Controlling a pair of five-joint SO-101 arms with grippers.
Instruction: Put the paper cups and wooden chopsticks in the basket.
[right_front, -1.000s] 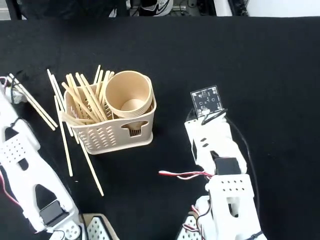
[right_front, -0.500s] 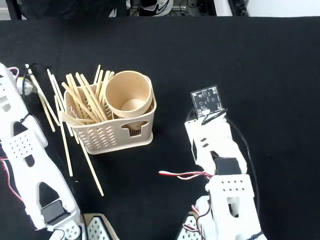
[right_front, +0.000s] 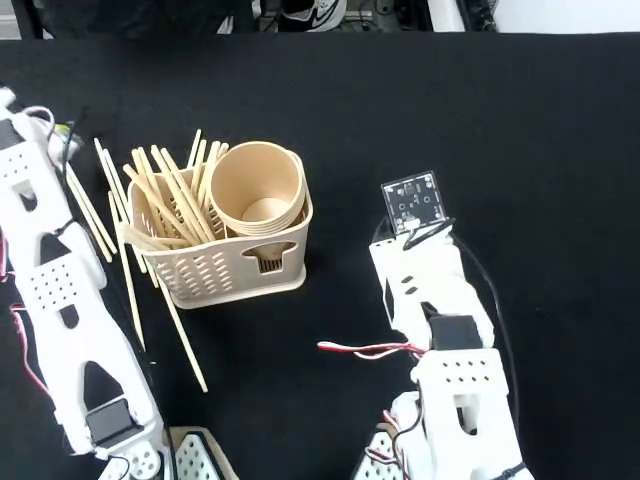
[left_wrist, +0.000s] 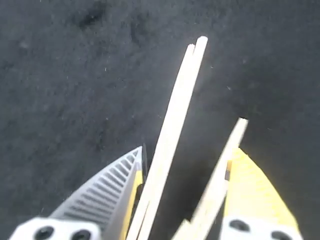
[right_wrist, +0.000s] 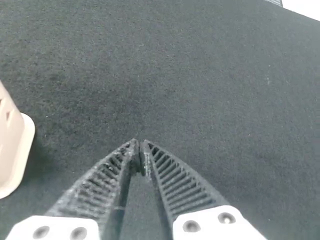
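**Left grip empty, basket off to its side**

Left wrist view. Your left gripper (left_wrist: 187, 155) is partway open and empty over a few wooden chopsticks (left_wrist: 172, 130), which run out from between the jaws over the bare black table (left_wrist: 60, 75). One stick sits apart from the other two, so they look loose (my reading only).

High view. The left arm (right_front: 55, 280) lies along the table's left edge with loose sticks just beside it. They are near the basket (right_front: 235, 265), on its left, and not over it. The paper cups (right_front: 257, 190) sit nested in the basket's right part, and the stored chopsticks (right_front: 165, 205) lean in a sheaf in its left part. A few loose chopsticks (right_front: 130, 285) lie on the table against the basket's left side. I judge the cups done, with the sticks by your left gripper and these strays left to go. The right arm (right_front: 440, 310) sits well to the right of the basket.

Right wrist view. Your right gripper (right_wrist: 137, 150) has its jaws closed tip to tip on nothing, above bare table. A corner of the basket is nearby, apart from the jaws.
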